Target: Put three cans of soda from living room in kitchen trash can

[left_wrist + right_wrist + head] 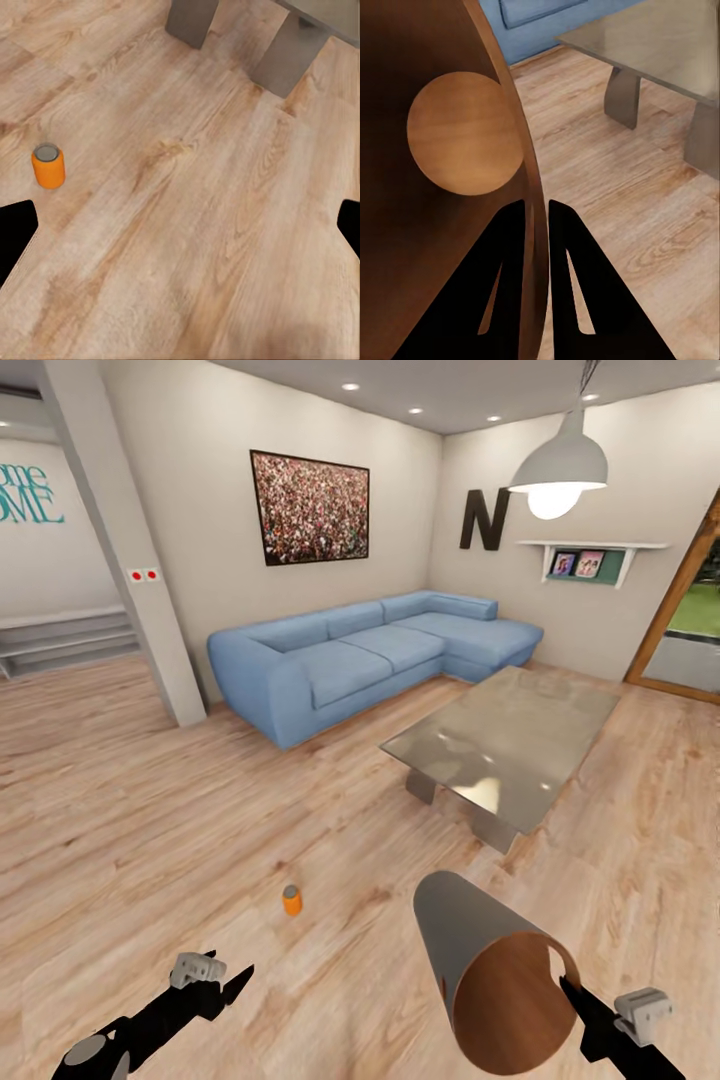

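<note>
Beyond orange can (291, 900) — glass table (520, 730), sofa (350, 660)

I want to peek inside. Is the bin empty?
Empty, as far as shows: the tash can, held tipped by the right gripper, shows a bare wooden bottom.

**Readable lettering in the room**

On the far wall stands one big dark letter "N" (484, 519). On the white wall beyond the pillar, teal lettering (30, 495) is cut off by the picture's edge: "ome" above "OME". The orange soda can carries no legible label.
</note>
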Tool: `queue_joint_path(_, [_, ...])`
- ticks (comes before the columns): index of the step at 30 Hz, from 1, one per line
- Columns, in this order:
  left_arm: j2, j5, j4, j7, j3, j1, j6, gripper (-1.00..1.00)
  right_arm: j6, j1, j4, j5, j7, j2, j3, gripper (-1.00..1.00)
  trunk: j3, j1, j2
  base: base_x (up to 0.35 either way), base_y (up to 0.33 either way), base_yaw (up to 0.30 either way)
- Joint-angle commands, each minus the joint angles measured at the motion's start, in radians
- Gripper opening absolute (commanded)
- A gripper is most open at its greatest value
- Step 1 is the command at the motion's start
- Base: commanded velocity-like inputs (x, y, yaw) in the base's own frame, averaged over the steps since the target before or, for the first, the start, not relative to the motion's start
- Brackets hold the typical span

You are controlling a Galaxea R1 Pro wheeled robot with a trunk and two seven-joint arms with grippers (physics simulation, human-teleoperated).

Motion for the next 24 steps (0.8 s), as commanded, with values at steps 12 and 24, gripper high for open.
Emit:
queue_joint_path(12, [0.000, -0.002, 0.002, 0.001, 0.000, 0.000, 0.000, 1.00, 0.002, 0.000, 0.005, -0.012, 0.007, 0.000, -0.010, -1.00, 0.011, 0.000, 0.000, 0.230, 0.225, -0.157])
queue_joint_path(24, [-0.004, -0.015, 0.063, -0.009, -0.028, 0.017, 0.030, 1.00, 0.048, 0.020, 0.019, 0.153, -0.010, -0.022, -0.010, -1.00, 0.011, 0.000, 0.000, 0.019, 0.019, -0.003])
